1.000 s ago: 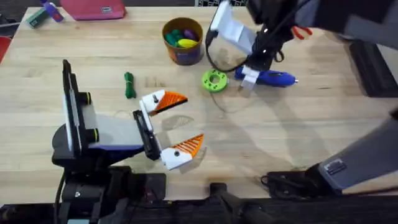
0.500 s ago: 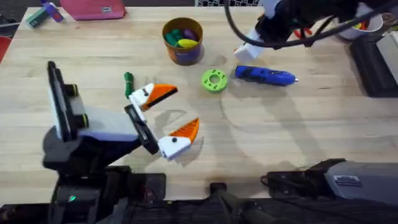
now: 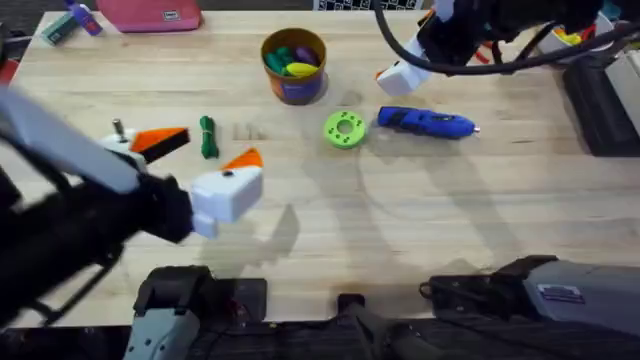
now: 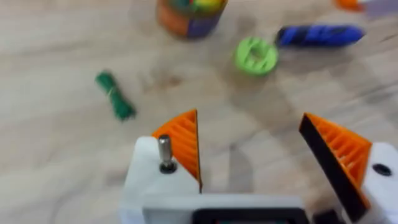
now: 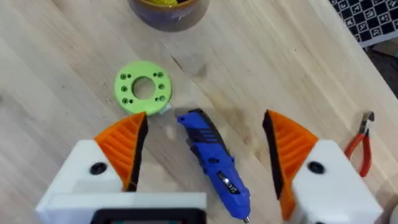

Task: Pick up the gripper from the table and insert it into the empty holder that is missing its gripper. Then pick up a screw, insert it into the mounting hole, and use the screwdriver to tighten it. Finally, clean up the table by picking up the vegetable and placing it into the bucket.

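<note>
Overhead view: the left end effector (image 3: 195, 165) is seen well above the left half of the wooden tabletop (image 3: 400, 230), its orange ribbed fingertips spread wide and holding nothing. The slim, knobbly dark-green toy vegetable (image 3: 207, 137) lies flat on the tabletop ahead and to the left of those fingertips, touching neither. The small round orange-brown bucket (image 3: 294, 65) with a purple label stands well apart, toward the far edge, already containing coloured toy pieces.

The right end effector (image 5: 202, 155) is also spread wide and empty. In the right wrist view it hangs above the blue pen-shaped electric screwdriver (image 5: 214, 165), which lies on the tabletop just beside the flat bright-green perforated disc (image 5: 143, 87).

Both end effectors are shown with orange tips fitted, so the remaining step is judged to be the clean-up. The vegetable is judged light and possibly slightly pliable; a grasp across its mid-length, perpendicular to its long axis, is recommended. Because the body is thin, the fingertips must be brought almost to the tabletop, or the vegetable may roll or slip out.
</note>
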